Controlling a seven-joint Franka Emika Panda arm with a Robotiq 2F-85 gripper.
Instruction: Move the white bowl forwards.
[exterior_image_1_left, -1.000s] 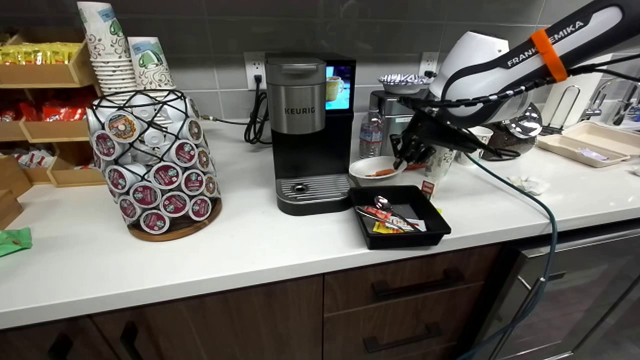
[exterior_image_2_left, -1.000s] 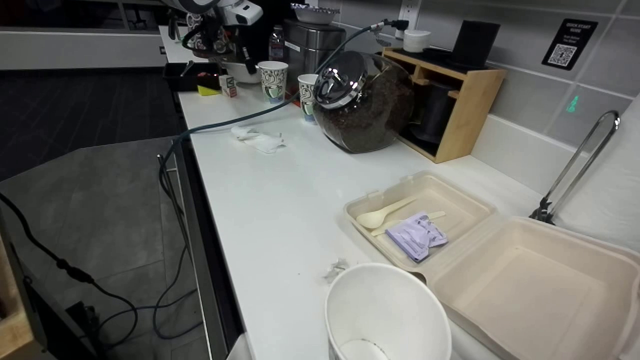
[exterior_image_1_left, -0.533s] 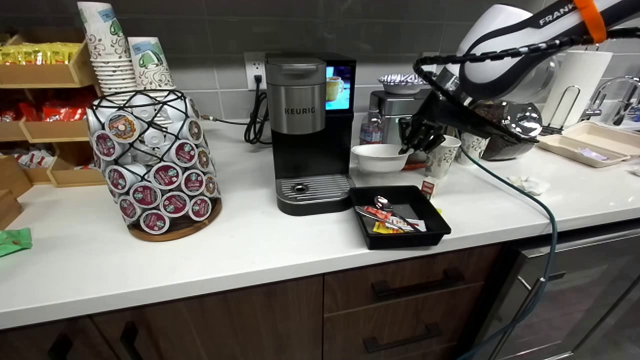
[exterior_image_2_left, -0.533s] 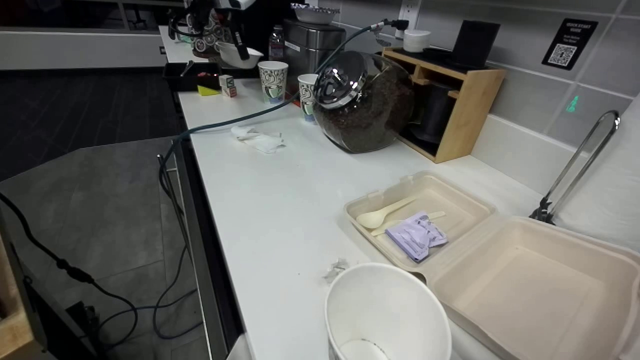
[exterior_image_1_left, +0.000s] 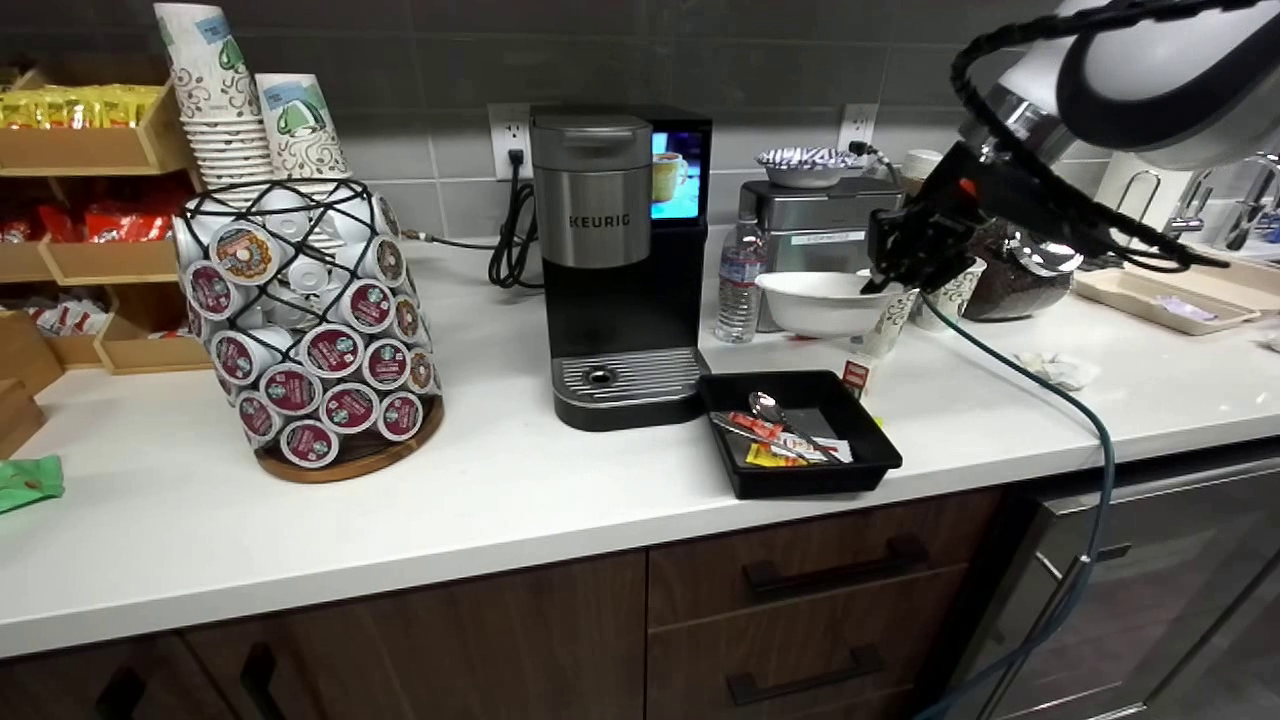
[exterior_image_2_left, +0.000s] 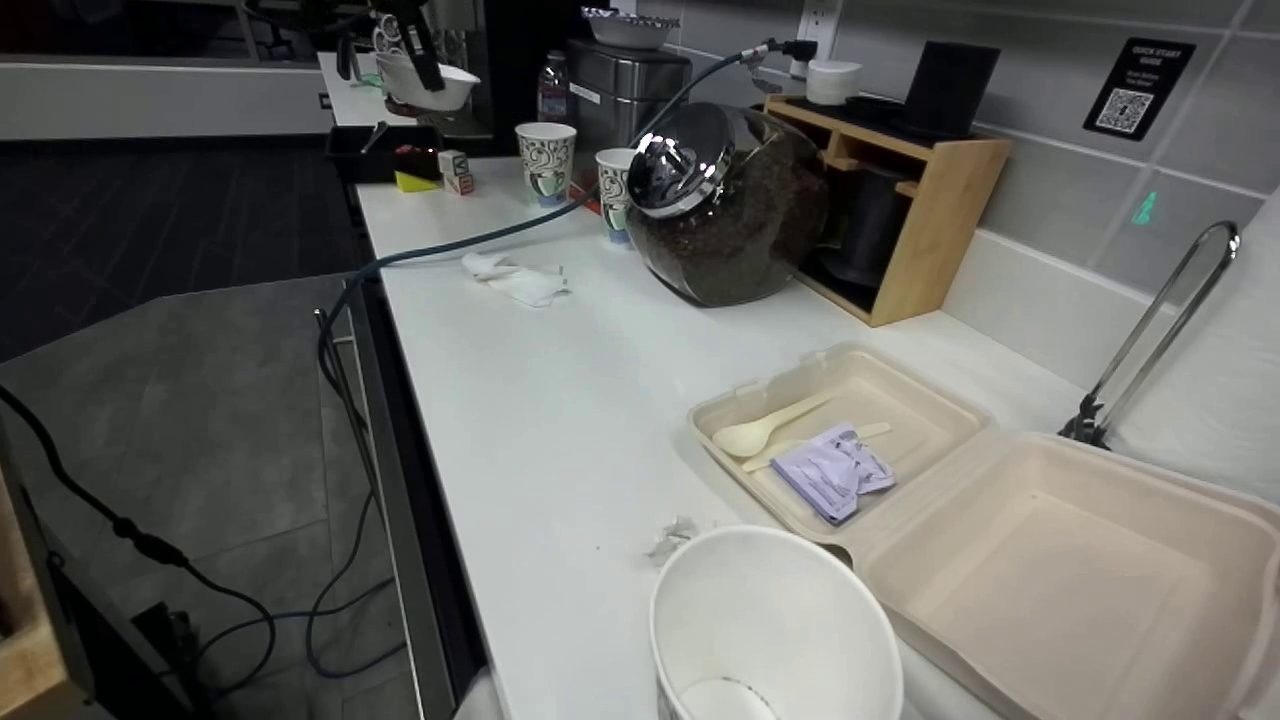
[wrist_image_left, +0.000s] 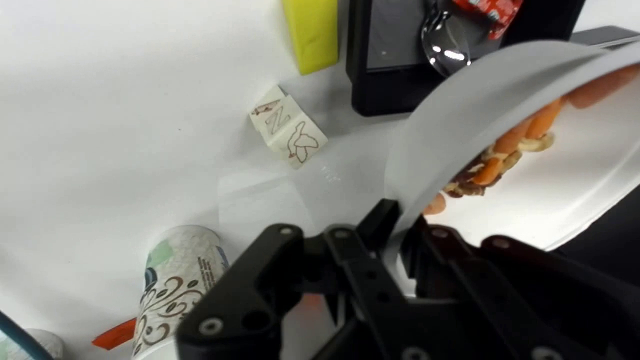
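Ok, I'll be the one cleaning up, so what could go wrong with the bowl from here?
The gripper pinches the raised white bowl at one spot on its rim, so it might twist or slip.
A tilt could then spill the nuts and orange carrot-like pieces inside.
In the wrist view the bowl overlaps the black tray, so lowering it there might catch the tray's edge.

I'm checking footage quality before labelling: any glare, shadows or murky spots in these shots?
Wrist view: glints on the spoon, soft shadows on the counter, bowl bright inside, greyer outside; both exterior views: glare on the jar lid; in an exterior view, fingers nearly black, detail lost.
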